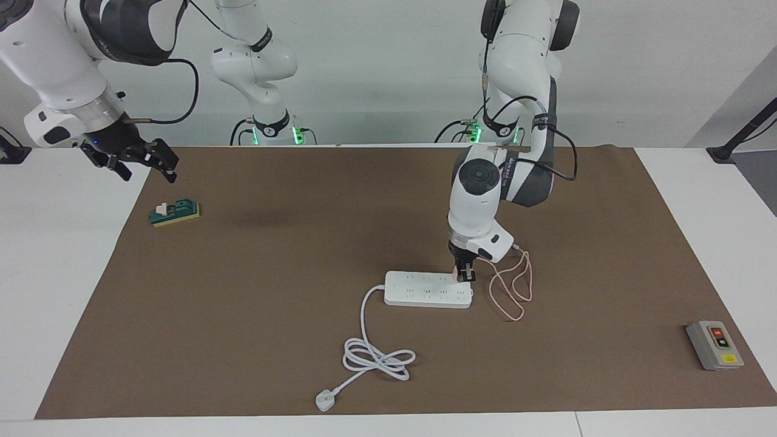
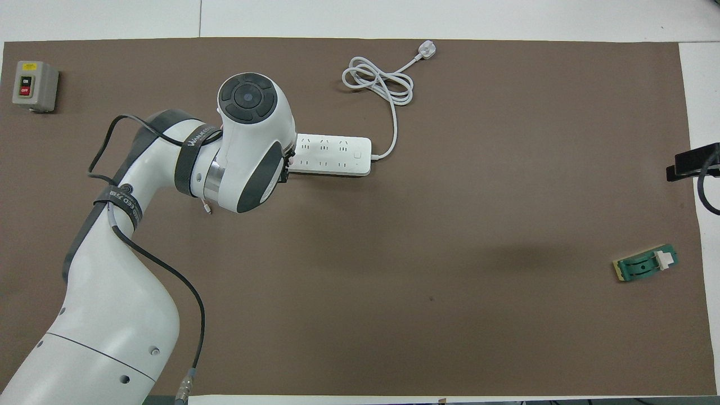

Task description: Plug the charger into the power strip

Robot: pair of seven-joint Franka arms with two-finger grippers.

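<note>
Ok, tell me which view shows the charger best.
The facing view. There the left gripper holds the pink charger down at the end of the power strip, its thin cable looped on the mat beside it. In the overhead view the left arm's wrist covers the charger.

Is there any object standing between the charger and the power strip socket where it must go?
Nothing visible does. The left gripper holds the charger down at the power strip, at its end toward the left arm. The right gripper waits above the table edge.
</note>
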